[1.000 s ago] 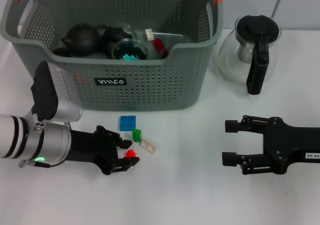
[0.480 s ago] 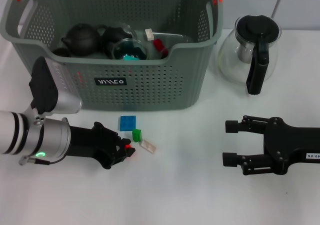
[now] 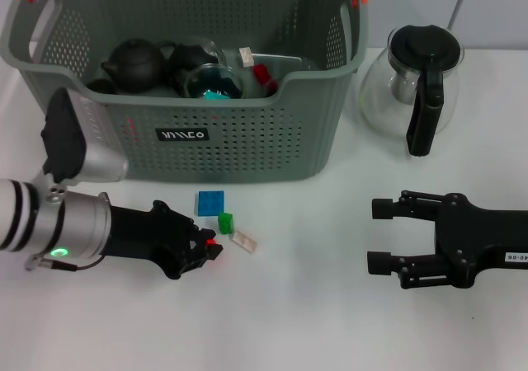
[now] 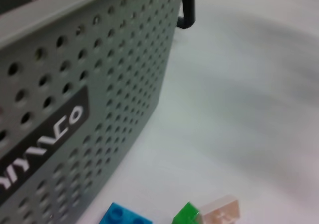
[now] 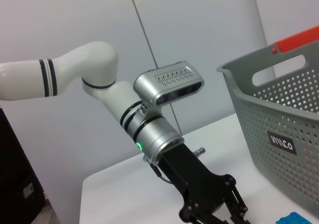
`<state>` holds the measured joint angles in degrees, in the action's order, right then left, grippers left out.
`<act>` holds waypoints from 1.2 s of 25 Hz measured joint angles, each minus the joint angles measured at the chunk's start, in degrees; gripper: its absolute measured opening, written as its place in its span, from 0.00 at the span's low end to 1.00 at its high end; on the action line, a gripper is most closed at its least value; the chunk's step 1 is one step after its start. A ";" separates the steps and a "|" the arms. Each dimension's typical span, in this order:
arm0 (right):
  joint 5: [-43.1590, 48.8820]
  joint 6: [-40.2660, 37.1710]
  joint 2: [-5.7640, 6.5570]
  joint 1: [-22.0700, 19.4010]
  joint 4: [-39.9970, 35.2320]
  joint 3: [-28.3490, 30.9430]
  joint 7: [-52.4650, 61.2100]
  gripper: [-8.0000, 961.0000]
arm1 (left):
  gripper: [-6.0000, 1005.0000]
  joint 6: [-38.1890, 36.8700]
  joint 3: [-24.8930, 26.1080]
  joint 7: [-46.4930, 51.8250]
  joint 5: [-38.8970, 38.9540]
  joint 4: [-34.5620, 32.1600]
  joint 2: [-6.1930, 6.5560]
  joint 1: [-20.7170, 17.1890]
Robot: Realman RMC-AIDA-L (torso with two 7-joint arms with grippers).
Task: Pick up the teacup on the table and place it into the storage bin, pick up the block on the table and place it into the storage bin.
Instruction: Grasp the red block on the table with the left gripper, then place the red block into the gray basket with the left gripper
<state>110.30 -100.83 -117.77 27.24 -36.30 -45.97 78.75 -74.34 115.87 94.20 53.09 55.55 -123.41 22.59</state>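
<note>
Red block [image 3: 212,245] sits pinched in your left end effector [image 3: 206,248]; lift straight up before crossing the storage bin [image 3: 247,132] wall.

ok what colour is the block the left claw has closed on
Red: the small block pinched in the left claw shows best in the head view.

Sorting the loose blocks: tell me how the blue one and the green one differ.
The blue block is a flat, wide plate; the green block is a smaller, taller cube-like piece. The blue block lies nearer the bin; the green block sits farther out, beside a clear block. Both rest on the table, untouched.
</note>
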 joint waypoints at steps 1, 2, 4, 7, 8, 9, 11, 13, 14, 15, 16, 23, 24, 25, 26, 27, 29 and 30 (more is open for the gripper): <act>0.00 0.02 0.00 0.00 0.00 0.00 0.00 0.95 | 0.20 -1.91 1.01 0.00 0.05 0.77 0.00 -0.01; 0.00 0.01 0.00 0.00 0.00 0.00 0.01 0.95 | 0.20 -4.06 2.11 -0.01 0.17 1.57 0.06 0.03; 0.00 0.02 0.04 0.00 0.00 0.00 0.02 0.95 | 0.20 -12.68 6.89 -0.10 0.82 5.29 0.20 0.50; 0.00 0.03 0.07 0.01 0.00 0.00 0.03 0.95 | 0.21 -25.76 14.60 -0.01 3.00 9.96 0.46 2.38; -0.01 0.03 0.05 0.04 0.00 0.00 0.01 0.95 | 0.21 -29.82 17.50 0.22 4.21 11.14 0.67 3.50; 0.00 0.07 0.02 0.05 0.00 0.00 0.01 0.95 | 0.21 -33.98 21.05 1.20 6.07 12.31 0.95 5.02; 0.00 0.14 -0.04 0.11 0.00 0.00 0.01 0.95 | 0.22 -38.25 26.37 5.31 9.79 14.25 1.66 8.05; 0.00 0.13 -0.05 0.20 0.00 0.00 0.00 0.95 | 0.22 -37.82 28.85 10.20 12.28 15.77 2.13 10.25; -0.01 0.09 -0.06 0.22 0.00 0.00 0.00 0.95 | 0.23 -35.84 29.34 12.68 12.98 16.48 2.25 11.15; -0.01 0.07 -0.07 0.23 0.00 0.00 0.00 0.95 | 0.23 -33.30 29.63 15.15 13.57 17.16 2.35 12.20; -0.01 0.06 -0.10 0.24 0.00 0.00 0.00 0.95 | 0.23 -29.37 29.32 17.29 13.60 17.50 2.53 13.08; 0.00 -0.75 -0.24 0.38 0.00 0.00 0.00 0.95 | 0.25 -0.66 17.47 25.07 1.85 10.95 5.20 19.30; 0.00 -0.81 -0.29 0.41 0.00 0.00 0.00 0.95 | 0.25 2.28 15.52 26.04 -0.71 10.24 5.08 19.66; 0.00 -0.82 -0.31 0.43 0.00 0.00 -0.01 0.95 | 0.25 4.75 14.07 26.83 -2.90 9.71 4.88 19.94; 0.00 -0.82 -0.33 0.45 0.00 0.00 0.00 0.95 | 0.25 7.92 11.84 27.92 -6.27 8.84 4.46 20.24; -0.01 -0.84 -0.35 0.47 0.00 0.00 -0.01 0.95 | 0.25 9.79 10.51 28.84 -8.45 8.19 4.10 20.58; 0.00 -0.86 -0.35 0.61 0.00 0.00 0.00 0.95 | 0.26 12.97 8.51 31.62 -13.50 6.55 3.55 21.60; -0.01 -0.89 -0.35 0.70 0.00 0.00 0.00 0.95 | 0.26 13.56 8.21 32.83 -15.24 5.76 3.48 22.11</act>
<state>110.30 -101.72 -118.13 27.95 -36.30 -45.97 78.74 -60.78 124.09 127.03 37.85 61.31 -119.93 44.69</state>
